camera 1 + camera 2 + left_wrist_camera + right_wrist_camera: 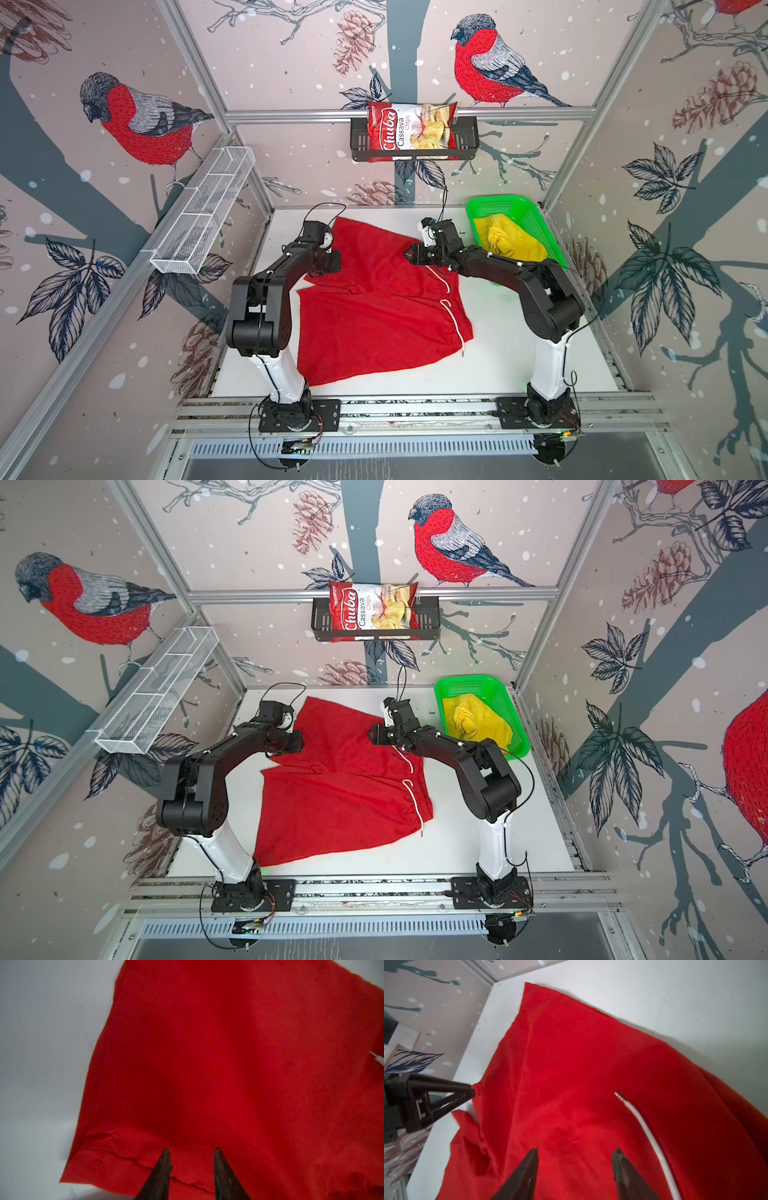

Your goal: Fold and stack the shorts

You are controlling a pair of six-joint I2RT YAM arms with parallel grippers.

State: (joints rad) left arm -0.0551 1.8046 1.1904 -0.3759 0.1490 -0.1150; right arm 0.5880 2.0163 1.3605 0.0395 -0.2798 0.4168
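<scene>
The red shorts (374, 316) (332, 796) lie spread on the white table, their white drawstring (455, 324) (648, 1126) trailing on the right side. My left gripper (322, 270) (191, 1150) sits low at the far left leg's hem, jaws apart, with red cloth (207, 1053) lying between the fingertips. In the right wrist view its tip (472, 1092) touches the puckered cloth edge. My right gripper (409, 253) (576, 1150) hovers open over the far right of the red cloth (581, 1074). The yellow shorts (509, 241) (476, 721) lie crumpled in the green basket (498, 205) (465, 683).
The green basket stands in the far right corner of the table (519, 332). A chips bag (411, 131) rests in a black rack on the back wall. A white wire shelf (203, 216) hangs on the left wall.
</scene>
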